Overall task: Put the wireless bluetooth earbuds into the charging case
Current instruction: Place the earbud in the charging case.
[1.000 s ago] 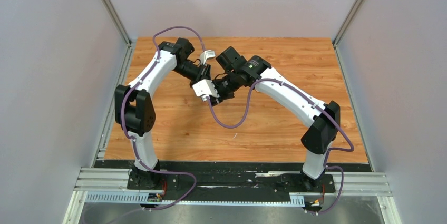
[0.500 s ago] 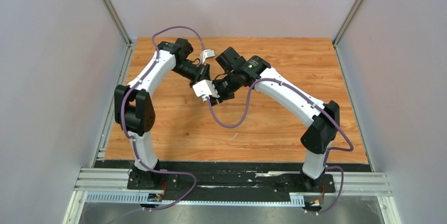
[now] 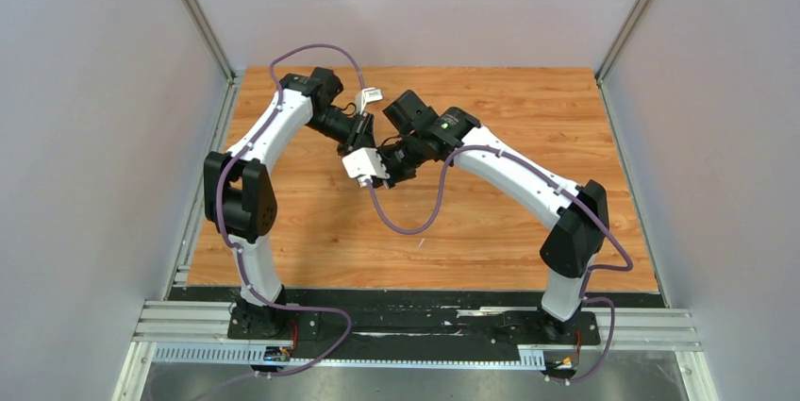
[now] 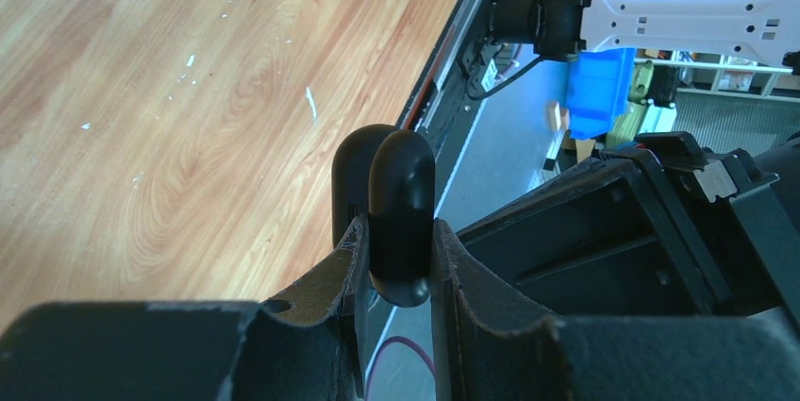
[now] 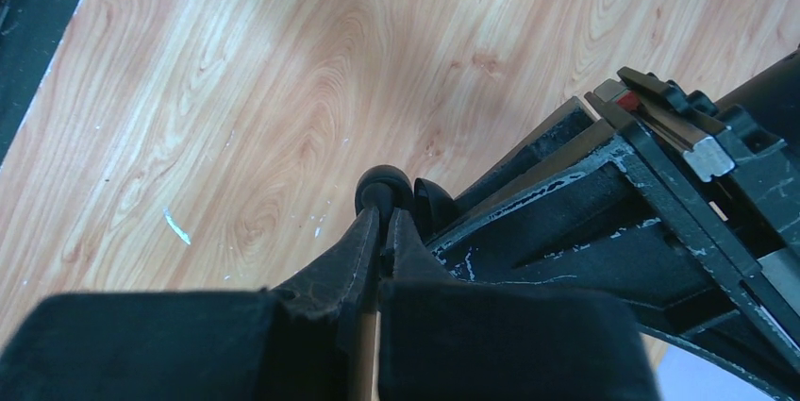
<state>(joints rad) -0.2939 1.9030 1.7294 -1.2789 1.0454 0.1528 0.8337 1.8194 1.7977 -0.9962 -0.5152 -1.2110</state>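
Above the tabletop point(image 3: 491, 222) two tools meet — left tool point(image 4: 398, 242) clamps one black case point(image 4: 401, 184), right tool's shut fingertips are at it — the case's inside is hidden.

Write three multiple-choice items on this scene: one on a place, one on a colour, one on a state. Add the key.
1. Where is the black case?
A: lying on the table. B: gripped in the left tool. C: on the rail by the bases.
2. What colour are the arm cables?
A: purple. B: yellow. C: green.
3. How do the right tool's jaws stand?
A: wide open. B: half open. C: shut.

1 B: the left wrist view shows it clamped from both sides.
2 A: purple loops trail along each arm.
3 C: the right wrist view shows the fingertips meeting.
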